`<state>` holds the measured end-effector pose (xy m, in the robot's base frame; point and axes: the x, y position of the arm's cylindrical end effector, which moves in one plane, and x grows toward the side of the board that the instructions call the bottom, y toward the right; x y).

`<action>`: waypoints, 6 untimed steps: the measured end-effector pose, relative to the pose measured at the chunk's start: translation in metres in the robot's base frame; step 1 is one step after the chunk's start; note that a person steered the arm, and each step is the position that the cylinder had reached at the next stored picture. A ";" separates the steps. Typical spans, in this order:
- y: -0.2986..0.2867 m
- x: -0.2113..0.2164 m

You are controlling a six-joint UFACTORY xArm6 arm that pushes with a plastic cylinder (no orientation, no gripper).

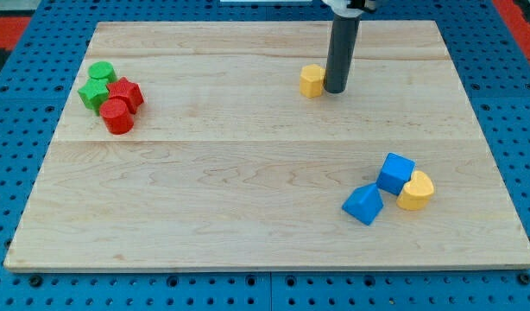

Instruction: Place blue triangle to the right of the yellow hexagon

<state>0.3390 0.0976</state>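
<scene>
- No pincer on this arm: my tip (335, 90) stands on the table (248, 173), just beside the yellow hexagon (312, 81), on its right.
- The blue triangle (363, 204) lies well apart, near the view's bottom right, touching a blue cube (395, 173) beside a yellow block (415, 191).
- Green blocks (97, 84) and red blocks (121, 104) cluster at the view's left.

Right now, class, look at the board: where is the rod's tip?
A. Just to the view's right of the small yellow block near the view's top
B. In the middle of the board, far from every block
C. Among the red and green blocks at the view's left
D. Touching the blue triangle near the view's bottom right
A: my tip stands right beside the small yellow block, on its right in the view, far from the blue triangle.
</scene>
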 end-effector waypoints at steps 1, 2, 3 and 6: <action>-0.001 -0.007; -0.020 -0.007; -0.036 -0.007; -0.036 0.046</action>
<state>0.3848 0.0614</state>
